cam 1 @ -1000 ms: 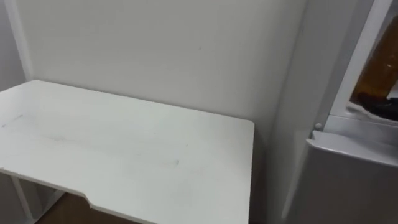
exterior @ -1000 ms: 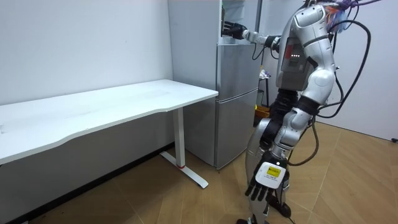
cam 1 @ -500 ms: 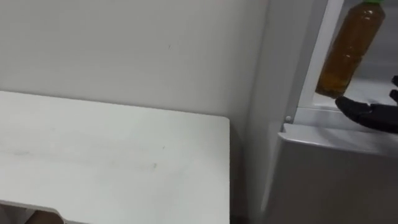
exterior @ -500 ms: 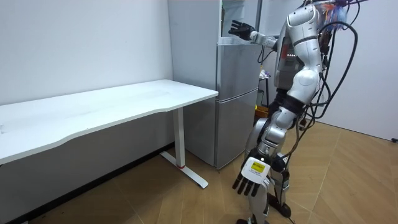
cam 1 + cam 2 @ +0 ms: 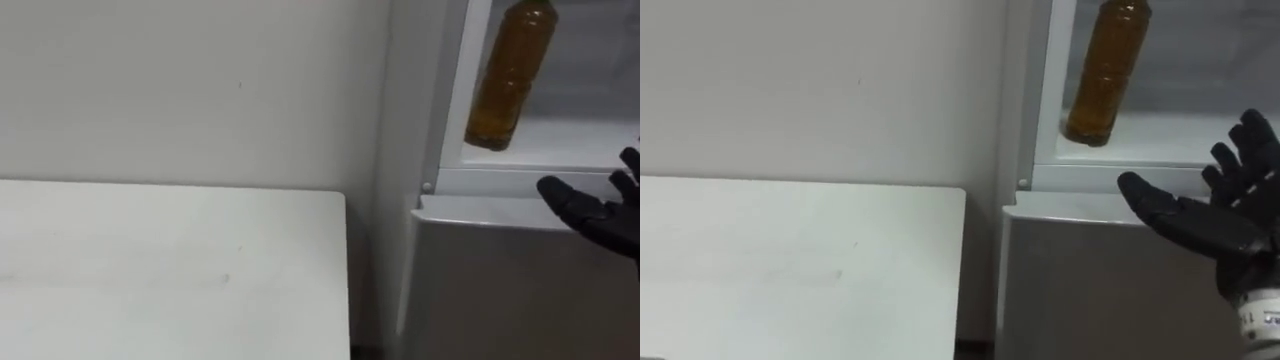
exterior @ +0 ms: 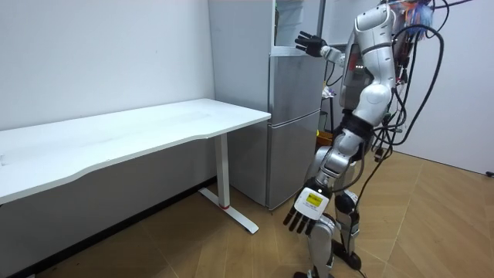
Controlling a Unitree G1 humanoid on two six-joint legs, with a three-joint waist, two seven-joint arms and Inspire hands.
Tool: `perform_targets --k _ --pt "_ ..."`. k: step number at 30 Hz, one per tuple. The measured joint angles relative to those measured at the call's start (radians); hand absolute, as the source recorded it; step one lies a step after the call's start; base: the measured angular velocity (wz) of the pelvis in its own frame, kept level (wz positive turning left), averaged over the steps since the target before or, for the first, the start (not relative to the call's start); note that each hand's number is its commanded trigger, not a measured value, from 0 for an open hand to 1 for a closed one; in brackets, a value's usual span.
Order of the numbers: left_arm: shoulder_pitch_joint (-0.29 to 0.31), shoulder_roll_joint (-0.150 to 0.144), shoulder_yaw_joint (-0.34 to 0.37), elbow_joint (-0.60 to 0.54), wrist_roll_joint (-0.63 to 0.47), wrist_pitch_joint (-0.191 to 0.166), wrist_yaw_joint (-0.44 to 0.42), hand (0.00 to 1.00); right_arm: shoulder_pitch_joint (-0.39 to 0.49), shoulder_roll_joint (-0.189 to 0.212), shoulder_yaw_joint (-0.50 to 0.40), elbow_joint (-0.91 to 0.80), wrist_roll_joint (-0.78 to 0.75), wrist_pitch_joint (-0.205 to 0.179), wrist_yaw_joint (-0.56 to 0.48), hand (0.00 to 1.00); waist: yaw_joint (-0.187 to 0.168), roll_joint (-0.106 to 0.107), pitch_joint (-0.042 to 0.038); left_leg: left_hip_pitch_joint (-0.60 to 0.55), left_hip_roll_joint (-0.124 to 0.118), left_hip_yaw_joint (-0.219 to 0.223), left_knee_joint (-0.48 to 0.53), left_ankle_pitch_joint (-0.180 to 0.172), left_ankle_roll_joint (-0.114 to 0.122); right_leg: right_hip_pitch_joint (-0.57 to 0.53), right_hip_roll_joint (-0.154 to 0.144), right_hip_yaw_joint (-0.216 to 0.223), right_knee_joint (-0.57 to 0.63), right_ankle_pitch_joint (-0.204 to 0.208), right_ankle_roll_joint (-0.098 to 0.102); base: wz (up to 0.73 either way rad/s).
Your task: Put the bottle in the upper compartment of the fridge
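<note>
Facing the fridge (image 5: 500, 290) right of the white bench (image 5: 170, 260), with the bottle (image 5: 510, 75) upright on the upper shelf, far left. Holds nothing in the right hand (image 5: 600, 215), fingers spread near the ledge, nor in the left hand (image 6: 305, 220), slack and low. Seems past placing; next calls for drawing the right hand back.

The worktop (image 5: 170, 260) lies on the left, its back edge against the wall (image 5: 200, 90); the fridge (image 5: 500, 280) stands just beside its right end, also backed to the wall. In the fridge's upper compartment (image 5: 570, 150) the bottle (image 5: 512, 75) stands on the floor of the compartment, close to the left side wall. The right hand (image 5: 1210, 225) hangs before the compartment's lower edge, right of the bottle and lower, clear of it. In the room view the robot stands before the fridge, on the room view's right, and the left hand (image 6: 306, 212) hangs low beside its leg, well apart from the worktop.
</note>
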State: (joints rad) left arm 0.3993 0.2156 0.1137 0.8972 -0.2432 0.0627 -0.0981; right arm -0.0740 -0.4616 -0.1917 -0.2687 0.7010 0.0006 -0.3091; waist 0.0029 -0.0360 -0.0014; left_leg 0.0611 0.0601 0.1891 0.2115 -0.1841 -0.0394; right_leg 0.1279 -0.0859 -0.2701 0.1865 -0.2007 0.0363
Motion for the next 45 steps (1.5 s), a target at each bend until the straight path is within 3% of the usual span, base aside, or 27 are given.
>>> perform_targets --k 3,8,13,16,21,26,29,33,45 --pt "-0.014 -0.002 0.000 0.031 0.001 -0.021 0.000 0.00 0.026 0.026 -0.004 -0.029 0.044 -0.025 0.044 0.00 -0.019 0.003 0.0018 0.000 0.002 0.003 0.002 -0.004 0.000 0.001 0.000 0.001 0.001 0.000 0.000 -0.02" --pt "-0.034 -0.012 0.000 0.063 0.021 -0.049 0.000 0.00 0.112 0.107 -0.041 -0.066 0.078 -0.086 0.080 0.00 -0.030 0.022 0.0038 0.002 0.005 0.013 0.012 -0.015 0.000 -0.001 0.000 0.007 0.006 0.000 0.001 -0.05" --pt "-0.038 -0.015 0.000 0.066 0.021 -0.079 0.002 0.00 0.184 0.117 -0.042 -0.070 0.031 -0.108 0.065 0.00 -0.031 0.028 0.0052 -0.001 0.006 0.030 0.008 -0.016 0.001 -0.021 -0.001 0.025 0.019 -0.001 0.004 -0.12" --pt "-0.044 -0.017 -0.003 0.085 0.019 -0.092 0.005 0.00 0.225 0.126 -0.040 -0.068 0.010 -0.122 0.037 0.00 -0.033 0.031 0.0041 -0.003 0.006 0.036 0.009 -0.016 0.001 -0.028 -0.001 0.033 0.023 -0.002 0.004 -0.06" --pt "-0.067 -0.020 -0.020 0.125 0.015 -0.096 0.007 0.00 0.309 0.196 -0.027 -0.017 -0.061 -0.146 -0.022 0.00 -0.032 0.034 0.0036 -0.001 0.007 0.045 0.009 -0.016 0.001 -0.030 0.000 0.042 0.017 -0.002 0.004 -0.05" --pt "-0.061 -0.028 -0.021 0.125 0.005 -0.099 0.007 0.00 0.373 0.258 -0.025 0.088 -0.073 -0.154 -0.160 0.00 -0.034 0.044 0.0049 0.003 0.004 0.051 0.002 -0.019 0.003 -0.031 -0.002 0.048 0.016 -0.004 0.007 -0.03" --pt "-0.059 -0.035 -0.020 0.123 0.010 -0.104 0.007 0.00 0.374 0.262 -0.025 0.156 -0.082 -0.187 -0.213 0.00 -0.038 0.056 -0.0014 0.009 0.004 0.052 -0.001 -0.019 0.002 -0.027 -0.001 0.049 0.015 -0.004 0.008 0.00" --pt "-0.058 -0.044 -0.020 0.125 0.009 -0.112 0.007 0.00 0.375 0.265 -0.024 0.248 -0.084 -0.196 -0.252 0.00 -0.036 0.064 0.0006 0.016 0.002 0.054 -0.008 -0.019 0.002 -0.025 -0.003 0.050 0.016 -0.009 0.010 0.00" --pt "-0.051 -0.045 -0.043 0.123 -0.080 -0.122 0.011 0.00 0.418 0.276 0.096 0.641 -0.101 -0.214 -0.323 0.00 -0.032 0.044 0.0010 0.023 -0.006 0.049 -0.008 -0.018 0.003 -0.014 -0.011 0.046 0.015 -0.019 0.015 0.01"
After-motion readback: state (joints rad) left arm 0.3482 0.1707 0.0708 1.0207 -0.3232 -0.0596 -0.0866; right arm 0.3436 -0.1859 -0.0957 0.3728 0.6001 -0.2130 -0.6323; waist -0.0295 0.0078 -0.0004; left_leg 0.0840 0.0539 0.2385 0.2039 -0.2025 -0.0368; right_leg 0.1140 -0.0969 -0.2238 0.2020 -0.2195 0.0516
